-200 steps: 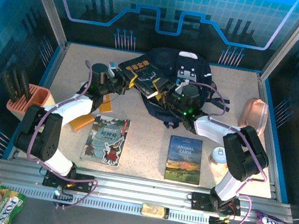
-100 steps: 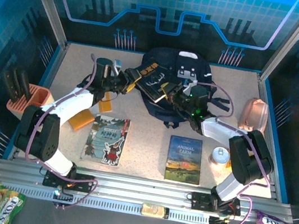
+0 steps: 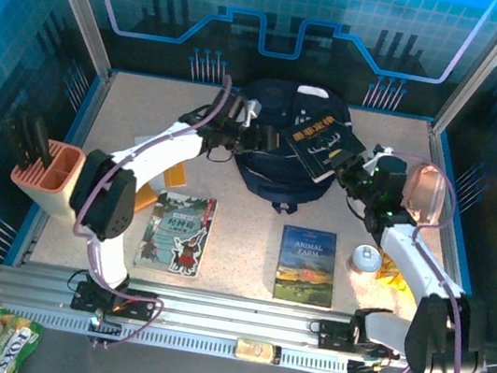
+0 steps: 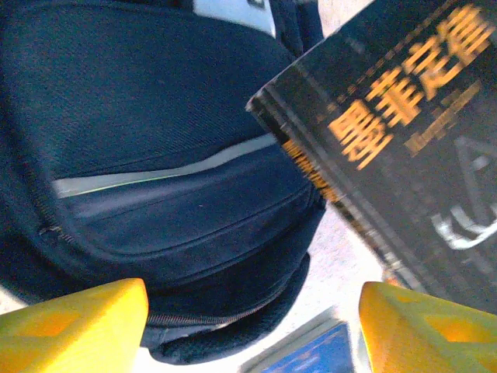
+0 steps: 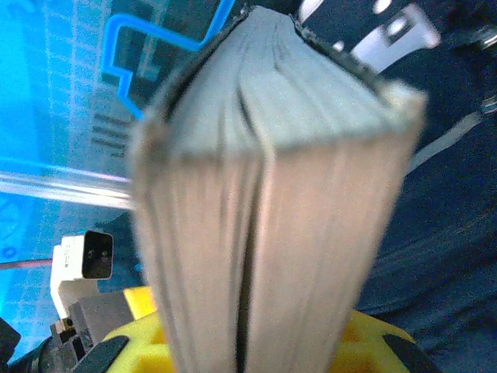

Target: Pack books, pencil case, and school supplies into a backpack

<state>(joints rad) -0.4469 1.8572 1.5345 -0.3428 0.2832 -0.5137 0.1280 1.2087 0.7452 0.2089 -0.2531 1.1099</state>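
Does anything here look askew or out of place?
Yes. The black book is askew: the right fingers clamp it, and it hangs tilted above the backpack, not inside it.

Top view bright, even, blue cast from backlit walls (image 3: 285, 13), soft shadows; right wrist close-up of black book (image 5: 264, 194) blurred, left wrist sharper.

Top view: high above the near edge, looking down across the whole table (image 3: 249, 243). Left wrist view: close over the backpack (image 4: 155, 116), facing the cover of the black book (image 4: 411, 155). Right wrist view: nearly against that book's page edge. All three share book and backpack.
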